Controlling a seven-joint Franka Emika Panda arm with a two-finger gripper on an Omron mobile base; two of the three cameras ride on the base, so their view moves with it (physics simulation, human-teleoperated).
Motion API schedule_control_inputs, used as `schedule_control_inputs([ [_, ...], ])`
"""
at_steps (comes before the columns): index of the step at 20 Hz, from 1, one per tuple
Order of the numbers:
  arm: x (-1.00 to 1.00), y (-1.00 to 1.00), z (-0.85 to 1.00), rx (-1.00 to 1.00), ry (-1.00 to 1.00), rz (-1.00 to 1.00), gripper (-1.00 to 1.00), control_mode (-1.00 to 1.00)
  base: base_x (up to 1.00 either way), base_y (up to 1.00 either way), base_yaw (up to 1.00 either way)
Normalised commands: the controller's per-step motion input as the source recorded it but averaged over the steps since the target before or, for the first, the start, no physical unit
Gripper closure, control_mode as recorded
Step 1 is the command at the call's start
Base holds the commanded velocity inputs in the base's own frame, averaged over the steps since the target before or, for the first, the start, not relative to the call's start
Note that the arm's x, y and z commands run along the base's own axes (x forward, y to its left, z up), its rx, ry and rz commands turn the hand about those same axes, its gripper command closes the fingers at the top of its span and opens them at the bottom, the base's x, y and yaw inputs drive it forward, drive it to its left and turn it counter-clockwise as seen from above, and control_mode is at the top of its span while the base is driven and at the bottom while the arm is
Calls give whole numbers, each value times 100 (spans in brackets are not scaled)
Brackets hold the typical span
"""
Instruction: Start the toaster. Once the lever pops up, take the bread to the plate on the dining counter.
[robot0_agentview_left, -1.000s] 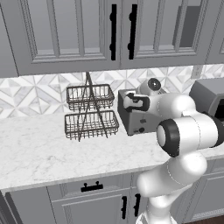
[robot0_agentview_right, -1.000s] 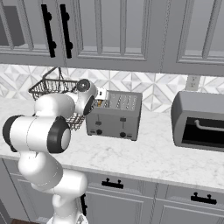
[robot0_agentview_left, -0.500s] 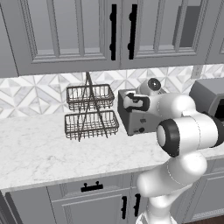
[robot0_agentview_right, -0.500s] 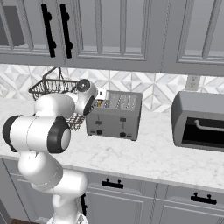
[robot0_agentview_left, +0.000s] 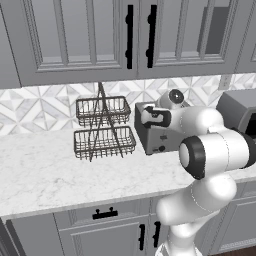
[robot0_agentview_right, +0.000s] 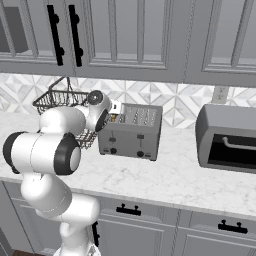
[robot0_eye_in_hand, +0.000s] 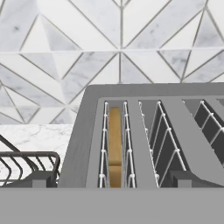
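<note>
The grey toaster (robot0_agentview_right: 131, 134) stands on the kitchen worktop against the tiled wall, with dark knobs on its front. In the hand view I look along the toaster's (robot0_eye_in_hand: 83, 131) slotted top. The tan bread (robot0_eye_in_hand: 115, 144) sits down in the left slot between the wire guides. My gripper (robot0_eye_in_hand: 110, 180) hangs open just above the toaster's near end, its fingertips (robot0_eye_in_hand: 40, 179) wide apart and holding nothing. From the base views the gripper (robot0_agentview_left: 146, 118) (robot0_agentview_right: 114, 116) is at the toaster's (robot0_agentview_left: 161, 141) left end. The plate and the dining counter are out of view.
A two-tier wire basket rack (robot0_agentview_left: 103, 129) (robot0_agentview_right: 54, 102) stands close to the toaster's left, its rim (robot0_eye_in_hand: 27, 154) beside my left finger. A larger toaster oven (robot0_agentview_right: 228, 138) (robot0_agentview_left: 239, 111) sits to the right. Wall cabinets hang above the marble worktop (robot0_agentview_left: 45, 170).
</note>
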Motion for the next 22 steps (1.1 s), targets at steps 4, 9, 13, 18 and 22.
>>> schedule_control_inputs([
  [4,0,0,0,0,0,0,-100,-100,0,0,0],
  [9,0,0,0,0,0,0,-100,-100,0,0,0],
  [13,0,0,0,0,0,0,-100,-100,0,0,0],
  [18,0,0,0,0,0,0,-100,-100,0,0,0],
  [22,0,0,0,0,0,0,-100,-100,0,0,0],
])
